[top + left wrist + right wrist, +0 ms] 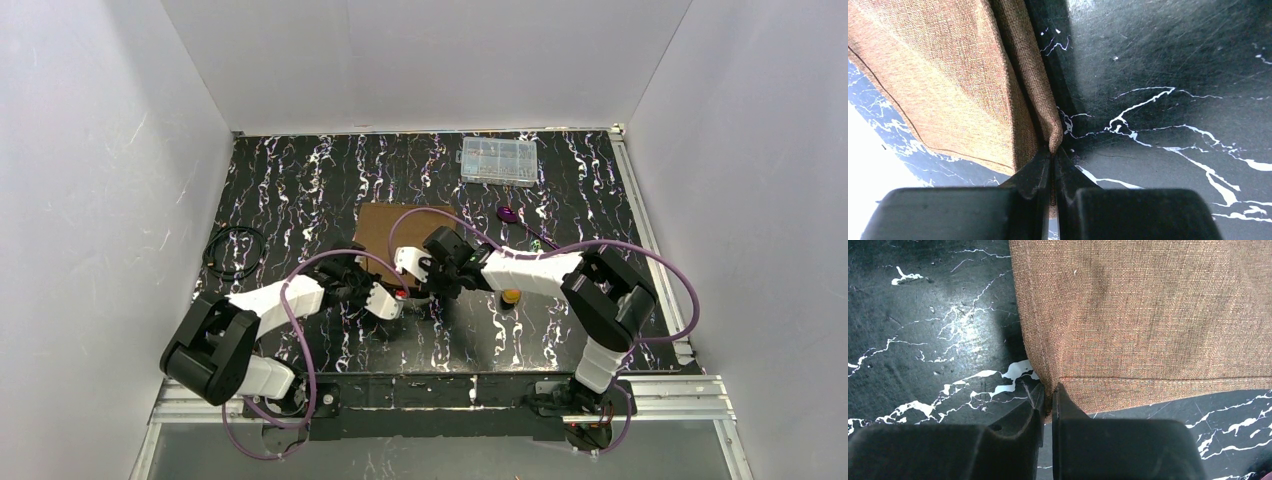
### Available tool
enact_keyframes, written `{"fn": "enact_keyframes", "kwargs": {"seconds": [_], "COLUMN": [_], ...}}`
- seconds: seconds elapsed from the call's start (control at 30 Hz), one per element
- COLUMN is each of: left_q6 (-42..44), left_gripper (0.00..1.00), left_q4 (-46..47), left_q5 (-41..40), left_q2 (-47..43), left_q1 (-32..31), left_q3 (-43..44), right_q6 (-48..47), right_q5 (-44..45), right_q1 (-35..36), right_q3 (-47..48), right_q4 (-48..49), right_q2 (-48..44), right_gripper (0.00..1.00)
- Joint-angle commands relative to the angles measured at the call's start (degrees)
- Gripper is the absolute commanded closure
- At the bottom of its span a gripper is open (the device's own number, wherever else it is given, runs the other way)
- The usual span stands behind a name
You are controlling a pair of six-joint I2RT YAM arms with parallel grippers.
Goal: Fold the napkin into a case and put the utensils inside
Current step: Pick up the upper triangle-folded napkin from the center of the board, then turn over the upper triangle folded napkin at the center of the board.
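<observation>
The brown napkin (385,228) lies mid-table, its near part hidden under both arms. My left gripper (392,300) is shut on a pinched fold of the napkin (963,85), and the cloth bunches right at the gripper (1053,152). My right gripper (415,270) is shut on a hemmed corner of the napkin (1148,310), with that corner squeezed into the gripper (1048,390). The two grippers sit close together. The utensils lie apart from the cloth: a purple-headed one (511,214) to its right and a gold-orange-headed one (511,296) beside the right arm.
A clear plastic compartment box (497,161) stands at the back of the table. A coiled black cable (234,251) lies at the left edge. A small red object (403,294) shows by the left gripper. White walls close in three sides.
</observation>
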Motion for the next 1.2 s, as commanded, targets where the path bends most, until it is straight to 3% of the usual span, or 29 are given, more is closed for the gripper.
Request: {"fn": "enact_keyframes", "kwargs": {"seconds": [0.0, 0.23, 0.63, 0.9, 1.0, 1.17], "left_q6": [-2.9, -8.4, -6.8, -11.7, -16.8, -23.8], "left_gripper": [1.0, 1.0, 1.0, 1.0, 1.0, 1.0], "left_q4": [-8.9, -23.2, -31.6, -52.8, -66.2, -84.0], "left_q5": [0.7, 6.5, 8.9, 16.3, 22.3, 30.1], "left_q2": [1.0, -1.1, -7.6, -18.5, -20.9, -17.0], "left_q1": [0.7, 1.8, 1.7, -2.2, -4.6, -5.4], "left_q3": [2.7, 13.3, 14.5, 23.4, 32.3, 48.8], "right_q6": [2.9, 5.1, 11.4, 23.3, 29.0, 37.5], "right_q5": [-0.2, -1.4, -3.8, -10.3, -13.7, -17.3], "right_q1": [-0.3, -0.5, -0.7, 2.6, 6.3, 8.1], "right_q3": [1.0, 1.3, 3.7, 7.4, 9.9, 18.3], "right_q4": [-2.3, -3.4, -9.6, -21.5, -27.0, -34.4], "right_q2": [-2.2, -5.5, -11.2, -19.3, -23.2, -28.5], "right_gripper": [0.94, 0.95, 0.99, 0.99, 0.99, 0.99]}}
